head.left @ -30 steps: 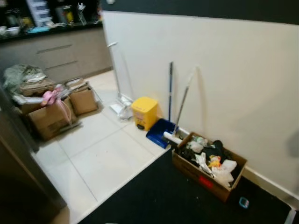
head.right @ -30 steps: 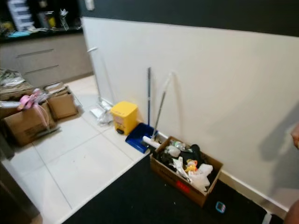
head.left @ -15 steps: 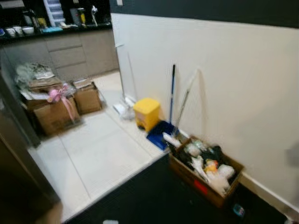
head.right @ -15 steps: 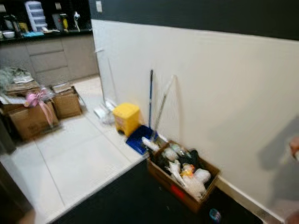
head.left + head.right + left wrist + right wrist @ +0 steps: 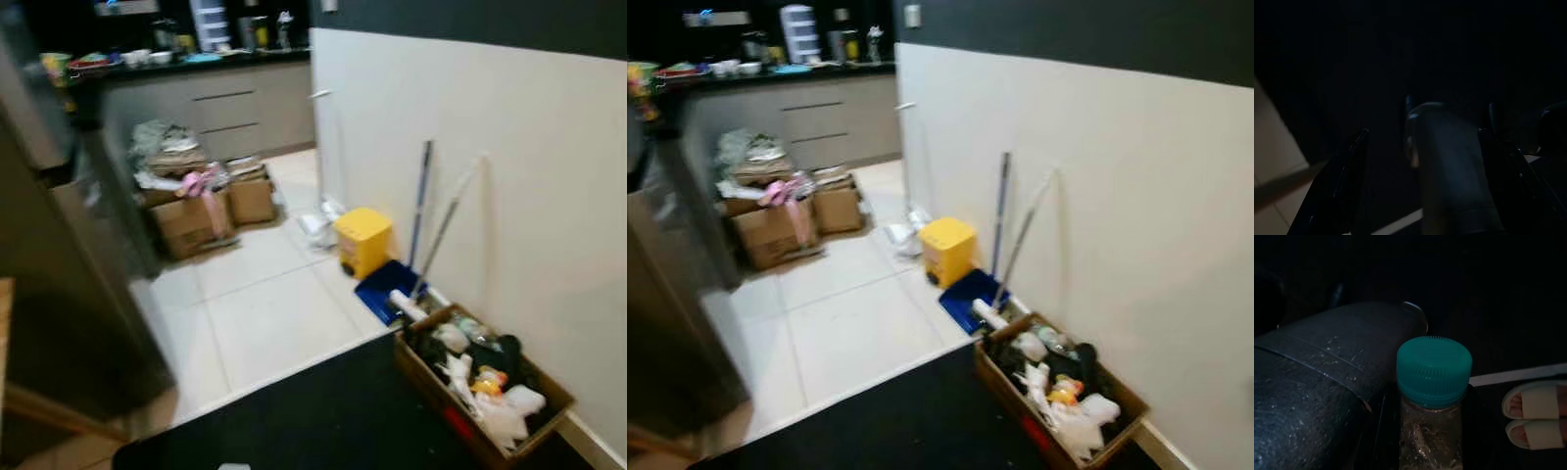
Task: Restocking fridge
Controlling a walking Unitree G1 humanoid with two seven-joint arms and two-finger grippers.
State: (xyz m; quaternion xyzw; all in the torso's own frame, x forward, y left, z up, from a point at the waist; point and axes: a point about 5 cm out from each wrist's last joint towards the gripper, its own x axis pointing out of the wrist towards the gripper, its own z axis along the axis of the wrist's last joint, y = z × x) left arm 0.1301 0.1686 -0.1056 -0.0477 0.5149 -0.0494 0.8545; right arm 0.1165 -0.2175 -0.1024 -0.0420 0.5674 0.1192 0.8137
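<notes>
Since 1 s ago the head views have swung left, camera motion only: more of the grey fridge side (image 5: 59,294) is seen; yellow bin (image 5: 362,238) and cardboard box (image 5: 480,387) sit unmoved by the wall on pale tile floor (image 5: 255,313) and black mat (image 5: 313,411).

L wrist view: very dark; left hand (image 5: 1420,161), whether clamped or apart can't be told.

R wrist view: bottle (image 5: 1431,431) w/ green cap (image 5: 1434,368) is carried in the right hand (image 5: 1415,431), clamped on it. Judged light, rigid, slick; best gripped mid-body. A person's sandalled feet (image 5: 1533,418) are seen nearby.
</notes>
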